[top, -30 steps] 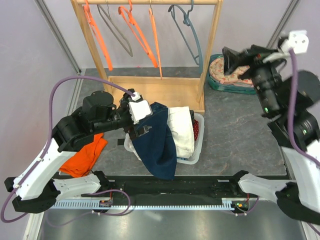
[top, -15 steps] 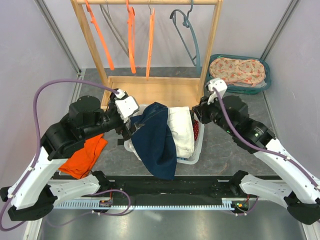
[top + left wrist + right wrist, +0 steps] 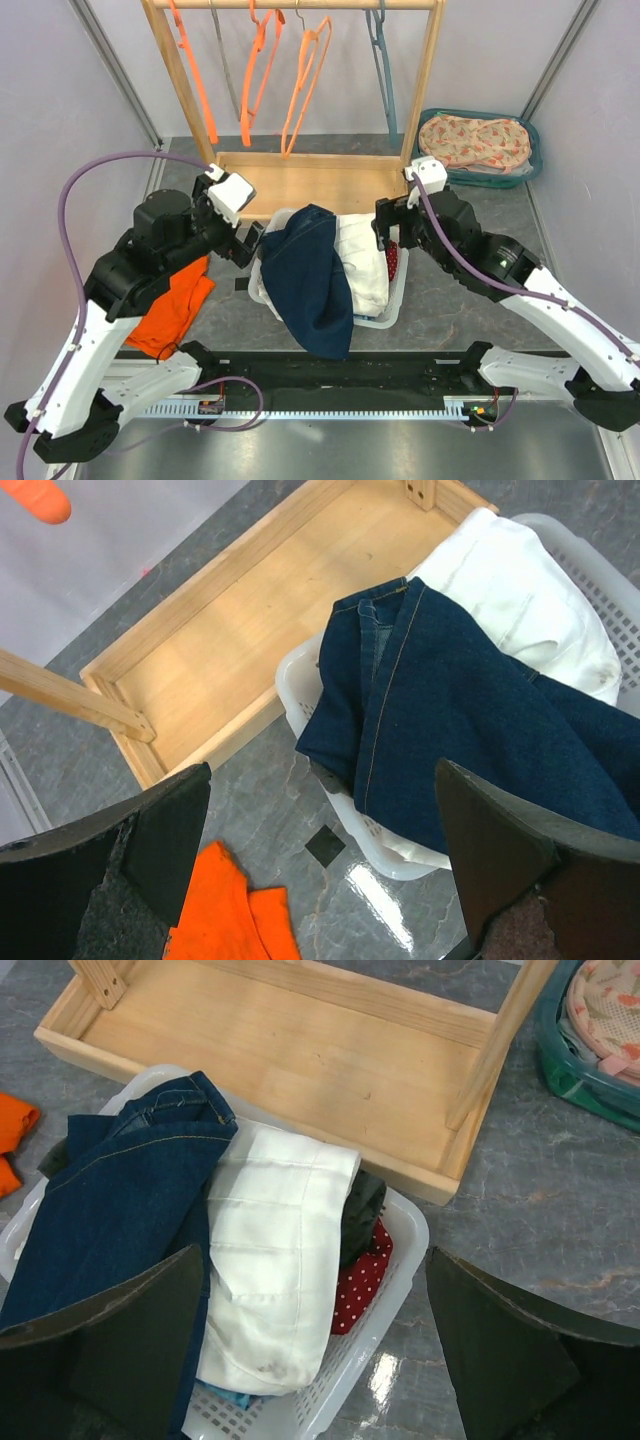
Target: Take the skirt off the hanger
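The dark blue denim skirt (image 3: 310, 280) lies draped over the left side of a white basket (image 3: 397, 290), off any hanger, its hem hanging over the near rim. Several bare hangers, orange (image 3: 258, 70) and grey-blue (image 3: 381, 60), hang on the wooden rack. My left gripper (image 3: 245, 243) is open just left of the skirt and touches nothing. The right gripper (image 3: 385, 228) is open over the basket's right end. The left wrist view shows the skirt (image 3: 460, 710) beyond my open left gripper (image 3: 325, 880). In the right wrist view it (image 3: 120, 1200) lies left of my open right gripper (image 3: 315, 1360).
A white garment (image 3: 362, 255) and a red dotted cloth (image 3: 393, 262) fill the basket. An orange cloth (image 3: 175, 310) lies on the table at left. The rack's wooden base (image 3: 310, 185) stands behind the basket. A teal tub (image 3: 530, 160) with floral cloth sits back right.
The right arm swung down from high at the right to the basket's right end. The left gripper drew back left, off the skirt. The hangers are swinging.
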Robot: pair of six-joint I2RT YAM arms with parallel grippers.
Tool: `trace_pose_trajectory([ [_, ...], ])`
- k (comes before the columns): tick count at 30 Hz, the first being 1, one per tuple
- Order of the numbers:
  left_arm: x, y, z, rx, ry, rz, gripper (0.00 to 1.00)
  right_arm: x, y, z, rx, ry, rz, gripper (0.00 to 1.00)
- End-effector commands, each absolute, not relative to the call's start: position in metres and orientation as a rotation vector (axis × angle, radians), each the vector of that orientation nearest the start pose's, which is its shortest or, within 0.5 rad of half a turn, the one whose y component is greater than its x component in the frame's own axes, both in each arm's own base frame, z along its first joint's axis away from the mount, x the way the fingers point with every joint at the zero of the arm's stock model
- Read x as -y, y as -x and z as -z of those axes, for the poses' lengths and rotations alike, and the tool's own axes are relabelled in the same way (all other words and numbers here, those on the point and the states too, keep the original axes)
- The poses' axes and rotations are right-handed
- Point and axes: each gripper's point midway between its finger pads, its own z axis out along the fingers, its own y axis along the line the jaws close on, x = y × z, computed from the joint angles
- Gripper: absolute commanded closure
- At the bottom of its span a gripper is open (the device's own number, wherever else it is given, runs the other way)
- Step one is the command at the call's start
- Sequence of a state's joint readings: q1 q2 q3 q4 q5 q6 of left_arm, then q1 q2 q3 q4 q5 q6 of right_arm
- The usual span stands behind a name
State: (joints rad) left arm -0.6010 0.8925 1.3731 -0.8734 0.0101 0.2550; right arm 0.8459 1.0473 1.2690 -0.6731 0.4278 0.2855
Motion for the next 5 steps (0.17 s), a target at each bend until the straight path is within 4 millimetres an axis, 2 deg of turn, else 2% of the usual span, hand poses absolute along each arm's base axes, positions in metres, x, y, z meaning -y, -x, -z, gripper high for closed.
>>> trace_pose_trajectory([
  [1, 0.1439, -0.2155, -0.3695, -1.734, -0.745, 0.313, 0.01, -0.1796, -0.2413, -0.3482, -1.902, 0.238, -0.358, 0.02],
  [5, 0.1436, -0.2125, -0.3672, -1.736, -0.734, 0.329, 0.01, -0.175, -0.237, -0.354, -1.888, 0.252, -0.359, 0.02],
])
